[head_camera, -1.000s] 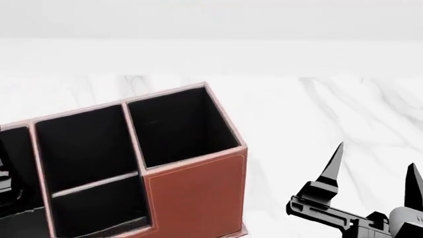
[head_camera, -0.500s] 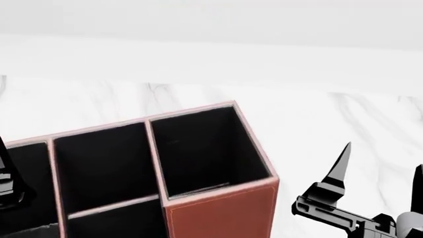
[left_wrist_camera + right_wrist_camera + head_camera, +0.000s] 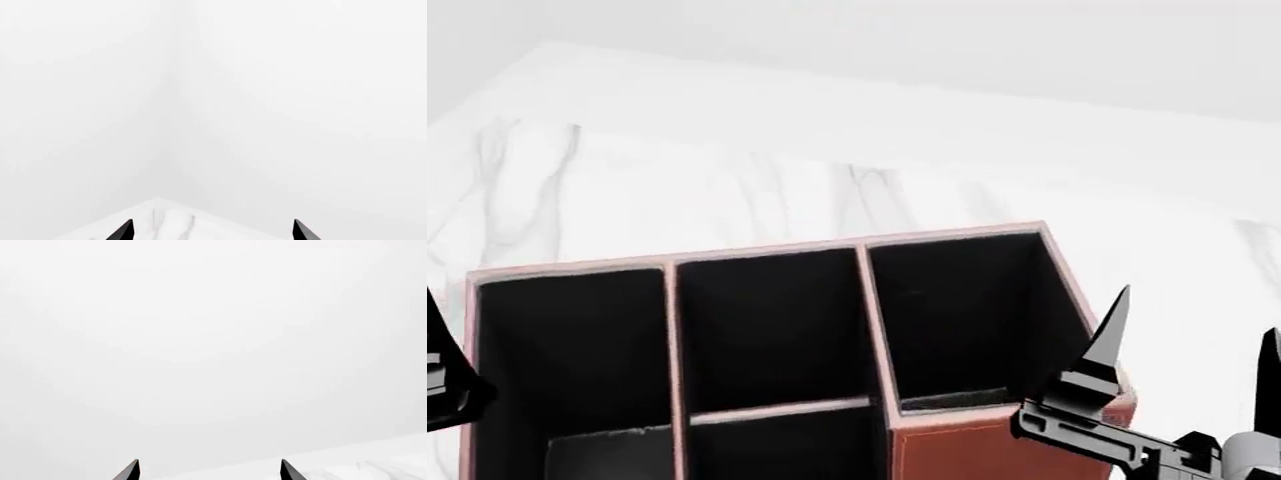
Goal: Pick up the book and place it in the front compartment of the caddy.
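Observation:
The book shows in none of the views. The caddy [image 3: 1001, 455] is a reddish-brown box with a pinkish rim, low in the head view. Its middle column is split by a short cross divider, and the larger black pocket behind that divider is the back compartment [image 3: 771, 330]. My right gripper [image 3: 1194, 325] is open beside the caddy's taller right end, with nothing between its fingers. One finger [image 3: 443, 375] of the left gripper shows at the caddy's left end. In the wrist views the left gripper [image 3: 212, 231] and the right gripper [image 3: 210, 471] each stand open and empty.
The caddy stands on a white marble table [image 3: 694, 180] against a plain white wall. The table's far left corner [image 3: 554, 50] is in the head view. The taller end pocket [image 3: 961, 320] and a long pocket [image 3: 567, 370] flank the middle column.
The head view has swung left: the caddy has slid right in the picture, its long left pocket now shows, and the table's far left corner has come into sight. Both grippers keep their places, open.

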You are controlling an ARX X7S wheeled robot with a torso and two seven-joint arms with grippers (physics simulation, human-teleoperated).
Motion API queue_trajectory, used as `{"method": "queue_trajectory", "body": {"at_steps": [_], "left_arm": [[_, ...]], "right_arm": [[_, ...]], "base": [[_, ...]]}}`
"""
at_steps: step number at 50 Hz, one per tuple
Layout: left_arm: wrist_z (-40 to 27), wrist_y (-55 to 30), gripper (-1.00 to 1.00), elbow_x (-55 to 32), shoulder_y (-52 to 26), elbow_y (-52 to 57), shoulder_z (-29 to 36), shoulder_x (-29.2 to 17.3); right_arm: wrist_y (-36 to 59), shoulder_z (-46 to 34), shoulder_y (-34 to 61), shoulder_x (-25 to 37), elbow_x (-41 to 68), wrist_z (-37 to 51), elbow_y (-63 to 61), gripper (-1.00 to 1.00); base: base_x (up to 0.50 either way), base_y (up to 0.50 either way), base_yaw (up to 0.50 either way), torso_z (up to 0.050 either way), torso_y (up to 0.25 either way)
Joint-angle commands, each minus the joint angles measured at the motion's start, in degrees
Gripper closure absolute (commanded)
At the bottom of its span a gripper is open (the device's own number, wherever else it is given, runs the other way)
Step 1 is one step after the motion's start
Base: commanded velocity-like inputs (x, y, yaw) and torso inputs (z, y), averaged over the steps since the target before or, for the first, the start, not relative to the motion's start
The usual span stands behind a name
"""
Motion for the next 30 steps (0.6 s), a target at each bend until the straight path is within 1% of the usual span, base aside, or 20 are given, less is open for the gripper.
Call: {"method": "queue_trajectory", "body": {"at_steps": [1,25,30], "left_arm": [[-0.3,0.9,-1.0,-0.8,0.1,-0.1,-0.2,-0.1],[-0.9,0.9,-1.0,-1.2,0.2,-0.1,0.5,-0.9],[-0.9,-0.1,-1.0,-2.3,0.0,-0.6,0.4,-1.1]], "right_arm": [[-0.4,-0.6,-0.3,0.4,0.2,0.0,-0.1,-1.0],[-1.2,-0.2,-0.1,0.8,1.0,1.1,0.0,-1.0],[-1.0,-0.1,0.3,0.6,1.0,1.8,0.8,-1.0]], "base": [[0.0,0.0,0.5,0.0,0.0],[0.0,0.0,0.5,0.0,0.0],[0.0,0.0,0.5,0.0,0.0]]}}
